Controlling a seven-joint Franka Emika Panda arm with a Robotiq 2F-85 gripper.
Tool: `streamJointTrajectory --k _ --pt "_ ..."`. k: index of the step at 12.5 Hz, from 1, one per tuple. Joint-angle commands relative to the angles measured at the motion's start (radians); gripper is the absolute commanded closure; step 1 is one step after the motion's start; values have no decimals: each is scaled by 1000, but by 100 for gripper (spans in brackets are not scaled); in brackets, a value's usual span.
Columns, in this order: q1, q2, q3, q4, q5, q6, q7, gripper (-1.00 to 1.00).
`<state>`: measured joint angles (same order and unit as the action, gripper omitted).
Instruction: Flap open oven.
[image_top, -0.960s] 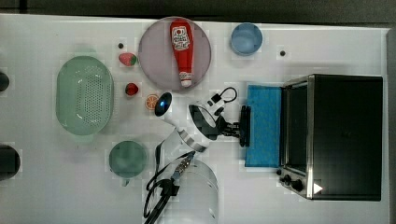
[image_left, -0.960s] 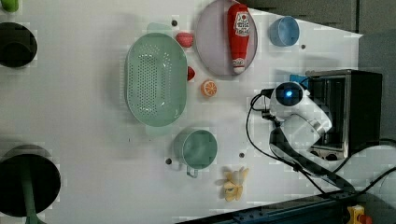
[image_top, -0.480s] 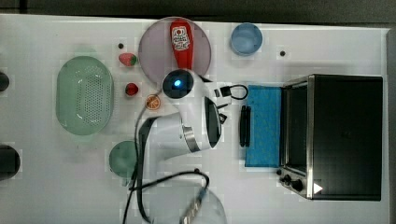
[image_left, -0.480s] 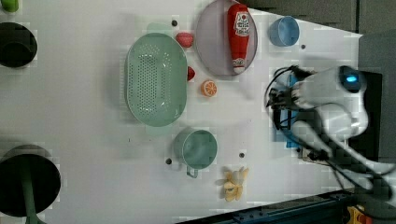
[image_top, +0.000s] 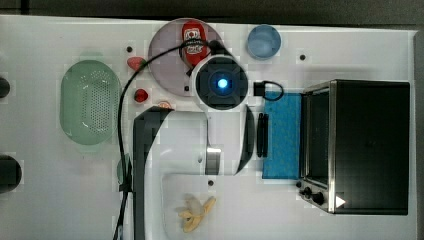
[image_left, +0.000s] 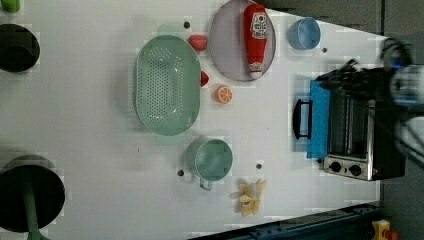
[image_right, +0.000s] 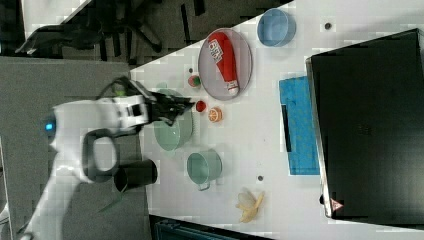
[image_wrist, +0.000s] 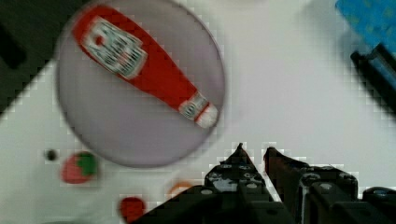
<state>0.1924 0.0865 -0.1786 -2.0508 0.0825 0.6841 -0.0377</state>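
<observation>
The oven (image_top: 367, 145) stands at the top view's right, black-topped with a silver front frame. Its blue glass door (image_top: 282, 135) lies flapped down flat on the table, the black bar handle (image_top: 262, 135) at its outer edge. The oven (image_left: 360, 130) and its lowered door (image_left: 318, 120) also appear in the left view. My arm (image_top: 220, 82) hangs over the table between the plate and the door, hiding the gripper beneath it. In the wrist view my gripper (image_wrist: 254, 151) is open by a narrow gap, holds nothing, and is clear of the handle (image_wrist: 373, 70).
A plate (image_top: 165, 65) carries a ketchup bottle (image_top: 194, 40). Around it lie a blue bowl (image_top: 263, 41), a strawberry (image_top: 134, 62), an orange slice (image_left: 223, 94), a green colander (image_top: 90, 102), a green cup (image_left: 210, 158) and a banana (image_top: 195, 214).
A second ago my gripper was at the door handle with the door down. The arm has since drawn back from the handle toward the plate. The door stays open.
</observation>
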Motion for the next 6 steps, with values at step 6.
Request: streamJointTrajectory --k 6 --pt "-19 -161 -15 222 -61 -540 182 65"
